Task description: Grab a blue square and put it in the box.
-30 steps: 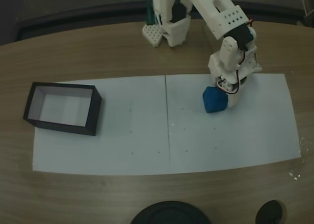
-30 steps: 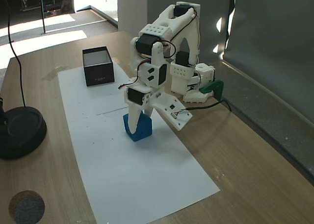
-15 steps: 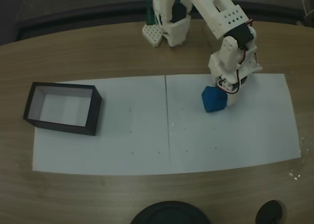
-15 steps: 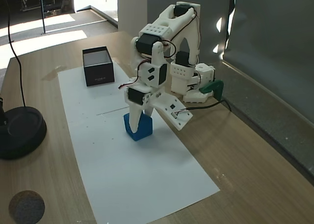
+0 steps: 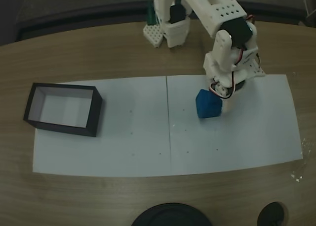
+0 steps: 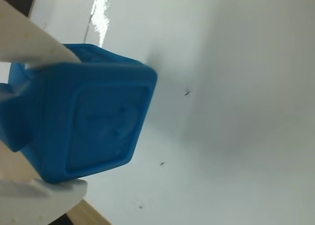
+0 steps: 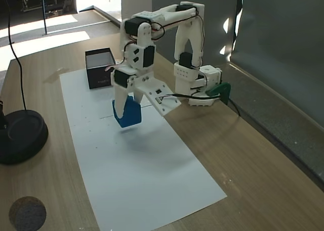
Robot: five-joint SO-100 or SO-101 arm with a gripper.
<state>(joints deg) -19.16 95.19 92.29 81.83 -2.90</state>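
Gripping the blue square (image 7: 127,113), apparently airborne, the pincer (image 7: 124,111).

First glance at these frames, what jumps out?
The bright blue cube, clamped in the white gripper and lifted clear of the white paper sheet, its shadow below it. In the wrist view it looms large at the left. The black-walled box sits at the sheet's left end in a fixed view, nothing in it.
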